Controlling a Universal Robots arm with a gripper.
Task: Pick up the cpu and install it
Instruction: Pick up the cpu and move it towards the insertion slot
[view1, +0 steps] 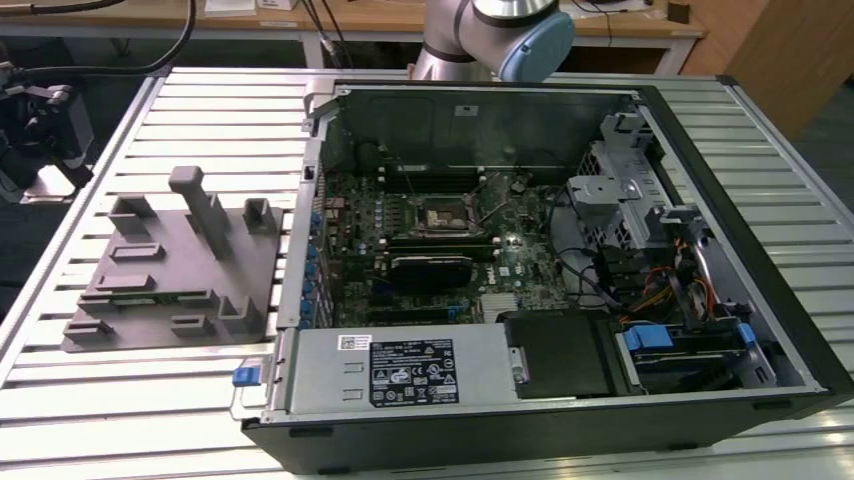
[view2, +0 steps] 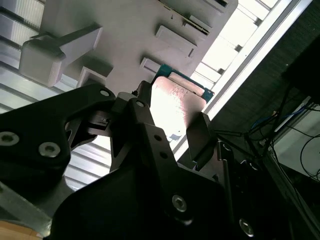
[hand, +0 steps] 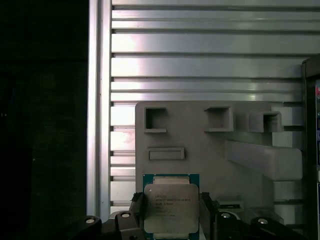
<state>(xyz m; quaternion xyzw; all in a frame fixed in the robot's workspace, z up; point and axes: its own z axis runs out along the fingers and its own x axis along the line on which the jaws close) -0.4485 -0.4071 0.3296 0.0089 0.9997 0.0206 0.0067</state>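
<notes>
Cpu sits between the two dark fingers of the tool, silvery top facing the first wrist view, thin green rim showing around it. Tool is clenched on the cpu, one finger against each of two opposite edges; this also shows in the second wrist view. Cpu is over the near edge of the gray fixture block, just beside a shallow rectangular recess; it is lifted off the block. Block lies on the slatted metal surface. In the exterior view the block is on the exterior view's left of the open computer case. Inside the case, the motherboard carries a square black-framed socket. Arm stands behind the case.
</notes>
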